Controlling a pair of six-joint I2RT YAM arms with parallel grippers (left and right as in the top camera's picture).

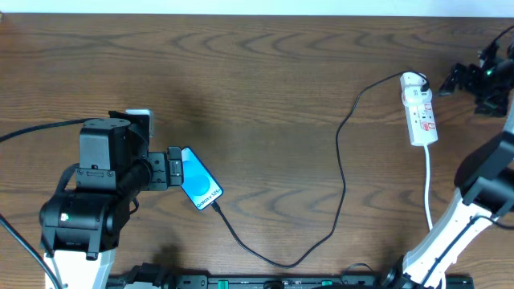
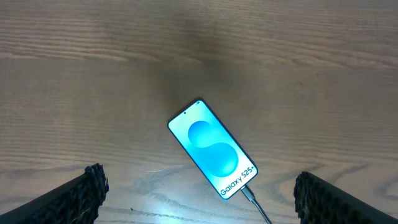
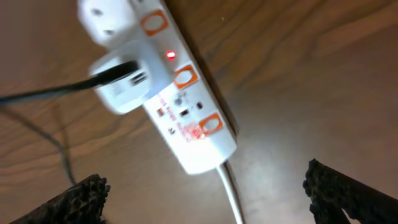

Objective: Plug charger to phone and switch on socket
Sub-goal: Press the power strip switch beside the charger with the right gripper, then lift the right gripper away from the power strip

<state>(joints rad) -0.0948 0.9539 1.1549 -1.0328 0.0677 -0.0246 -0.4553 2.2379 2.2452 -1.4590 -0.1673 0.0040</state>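
The tabletop (image 1: 265,80) carries the socket (image 1: 419,108), upper right, and the phone (image 1: 199,178), centre-left, with the charger (image 1: 341,160) apparently seated in its lower end. Both the left hand (image 2: 200,176) and right hand (image 3: 204,176) gape wide, empty. 1 red lamp (image 3: 170,55) glows: verify the switch, then lift straight.

Table (image 1: 257,80): dark brown wood-grain top, grain running left to right, seen in all three views. Something small and white shows over its left, partly hidden; what it is cannot be told. A black bar (image 1: 265,282) with small green marks runs along the near edge. A pale strip (image 1: 241,6) borders the far edge.
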